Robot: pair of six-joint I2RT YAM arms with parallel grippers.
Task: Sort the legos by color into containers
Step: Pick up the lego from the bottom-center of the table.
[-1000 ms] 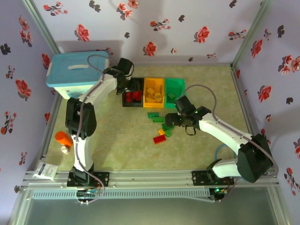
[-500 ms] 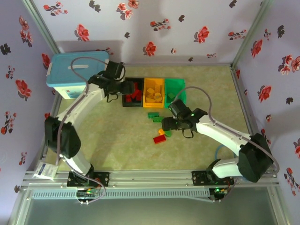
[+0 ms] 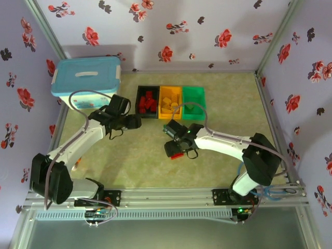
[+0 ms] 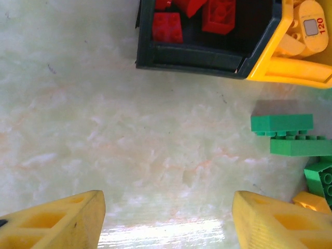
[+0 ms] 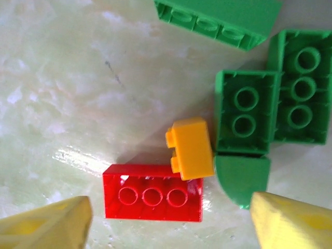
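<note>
Three containers stand in a row at the back: a black bin point(image 3: 147, 102) with red legos point(image 4: 218, 15), an orange-yellow bin point(image 3: 170, 101) and a green bin point(image 3: 193, 98). My left gripper point(image 3: 136, 123) hangs open over bare table, a little in front of the black bin's point(image 4: 197, 54) near wall, with nothing between its fingers point(image 4: 57, 220). My right gripper point(image 5: 168, 228) stands open low over a red lego point(image 5: 153, 194), which lies just ahead of its fingertips. An orange-yellow lego point(image 5: 192, 148) leans on that red one. Several green legos point(image 5: 244, 111) lie beside them.
A large white box with a light-blue lid point(image 3: 85, 78) stands at the back left. More green legos point(image 4: 282, 124) lie in front of the orange-yellow bin point(image 4: 290, 70). Metal frame rails point(image 3: 166, 196) border the table, and flowered walls close in the sides.
My left arm has drawn back from the black bin toward the near left. My right gripper has swung left and down from beside the green bin to over the red lego.
</note>
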